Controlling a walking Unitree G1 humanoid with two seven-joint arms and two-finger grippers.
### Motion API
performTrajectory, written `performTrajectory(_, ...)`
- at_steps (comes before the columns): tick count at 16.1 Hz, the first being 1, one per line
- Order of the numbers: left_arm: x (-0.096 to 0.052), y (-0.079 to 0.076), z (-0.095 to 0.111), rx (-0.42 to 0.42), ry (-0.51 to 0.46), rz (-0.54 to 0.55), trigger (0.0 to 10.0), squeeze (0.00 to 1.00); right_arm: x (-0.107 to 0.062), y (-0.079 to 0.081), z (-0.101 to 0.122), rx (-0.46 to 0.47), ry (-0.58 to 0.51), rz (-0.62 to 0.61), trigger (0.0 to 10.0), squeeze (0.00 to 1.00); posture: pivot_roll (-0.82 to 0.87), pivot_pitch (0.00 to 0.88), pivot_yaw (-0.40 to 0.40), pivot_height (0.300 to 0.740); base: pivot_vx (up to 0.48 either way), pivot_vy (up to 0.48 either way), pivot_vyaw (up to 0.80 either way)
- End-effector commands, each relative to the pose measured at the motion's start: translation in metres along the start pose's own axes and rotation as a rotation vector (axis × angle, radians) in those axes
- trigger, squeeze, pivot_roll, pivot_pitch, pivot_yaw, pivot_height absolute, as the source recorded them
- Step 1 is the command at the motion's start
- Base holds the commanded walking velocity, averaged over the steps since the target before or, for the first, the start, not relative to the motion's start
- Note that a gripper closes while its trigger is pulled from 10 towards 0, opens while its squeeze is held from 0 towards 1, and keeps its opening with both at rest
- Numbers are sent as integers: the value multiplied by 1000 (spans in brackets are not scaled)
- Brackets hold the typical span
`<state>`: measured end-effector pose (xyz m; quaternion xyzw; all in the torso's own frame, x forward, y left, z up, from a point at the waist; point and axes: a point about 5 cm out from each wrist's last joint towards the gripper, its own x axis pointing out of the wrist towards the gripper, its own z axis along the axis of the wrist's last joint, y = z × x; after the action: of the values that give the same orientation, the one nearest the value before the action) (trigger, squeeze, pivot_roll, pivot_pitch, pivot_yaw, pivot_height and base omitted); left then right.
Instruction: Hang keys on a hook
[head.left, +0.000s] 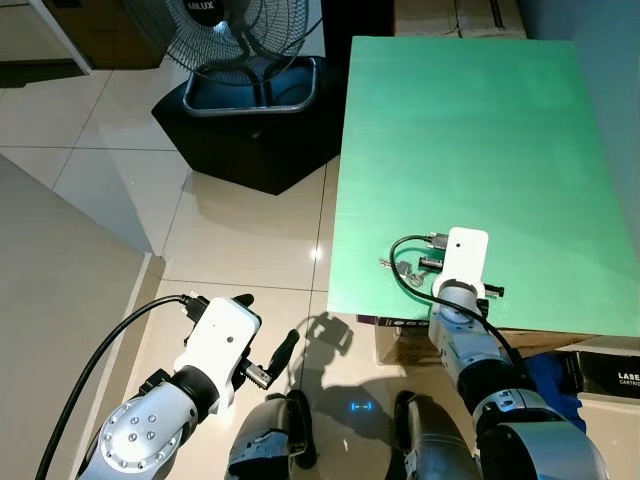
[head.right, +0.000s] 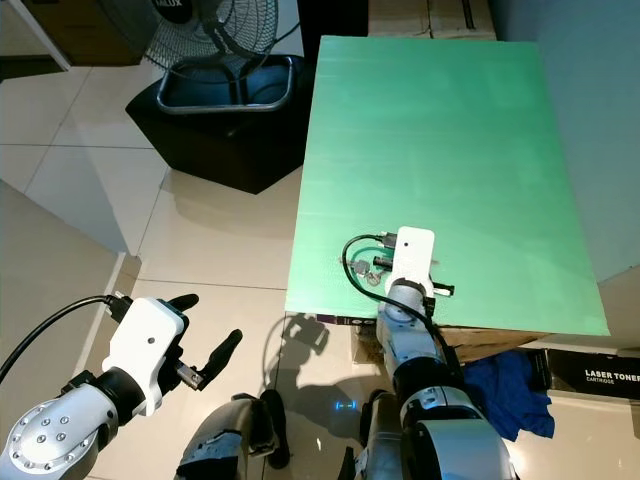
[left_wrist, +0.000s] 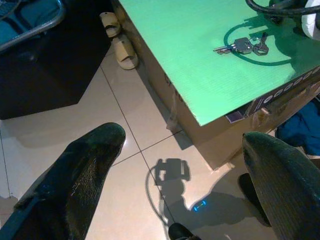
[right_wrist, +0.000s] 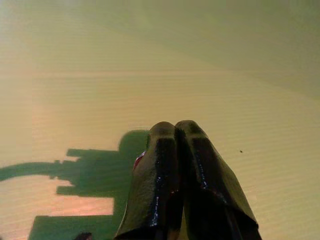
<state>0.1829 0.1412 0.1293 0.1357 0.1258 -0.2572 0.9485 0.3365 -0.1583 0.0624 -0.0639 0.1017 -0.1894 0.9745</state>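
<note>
Right gripper (right_wrist: 175, 131) — fingers pressed together — is hovering at the keys (left_wrist: 243, 46) on the green table (head.left: 470, 130); left gripper (left_wrist: 185, 165) is hanging wide open over the floor.

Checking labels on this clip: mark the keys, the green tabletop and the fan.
keys (left_wrist: 243, 46), left wrist view, on the silver key bunch.
green tabletop (head.left: 470, 130), left eye view, on its bare middle.
fan (head.left: 240, 30), left eye view, on its wire grille.
</note>
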Motion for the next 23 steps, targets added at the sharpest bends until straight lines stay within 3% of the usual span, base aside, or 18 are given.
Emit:
performTrajectory(1, -3, 0, -1, 7, 13, 2, 10000, 0, -3, 2, -4, -2, 7, 4, 0, 0, 54, 321, 124, 713, 0, 0, 0)
performTrajectory(10, -3, -1, -1, 3, 12, 4, 10000, 0, -2, 2, 1, -7, -11, 2, 0, 0, 54, 323, 120, 713, 0, 0, 0)
performTrajectory(11, -3, -1, -1, 3, 12, 5, 10000, 0, -2, 1, 0, -11, 3, -10, 8314, 373, 54, 323, 120, 713, 0, 0, 0)
performTrajectory(12, -3, -1, -1, 4, 12, 4, 10000, 0, -1, 0, -3, -3, 22, -14, 10000, 1000, 54, 323, 120, 713, 0, 0, 0)
performTrajectory(23, -4, -1, -1, 3, 15, 4, 10000, 0, -5, 3, -13, 3, 76, 12, 10000, 1000, 60, 336, 123, 713, 0, 0, 0)
